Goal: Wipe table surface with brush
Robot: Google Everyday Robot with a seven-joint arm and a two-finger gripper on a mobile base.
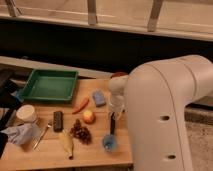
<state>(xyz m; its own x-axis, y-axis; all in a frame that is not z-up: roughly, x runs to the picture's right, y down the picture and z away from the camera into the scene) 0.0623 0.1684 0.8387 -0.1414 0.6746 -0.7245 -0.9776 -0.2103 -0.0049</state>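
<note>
The table surface is a light tan plank top filling the lower left. The brush shows as a slim black handle standing nearly upright near the table's right edge, its lower end by a small blue cup. My gripper is the pale, partly see-through part just above the handle's top, below a white piece of my arm. My big white arm covers the table's right side.
A green tray sits at the back left. A blue sponge, an orange-red vegetable, a round fruit, a black block, grapes, a banana, a white cup, a cloth and a fork lie on the table.
</note>
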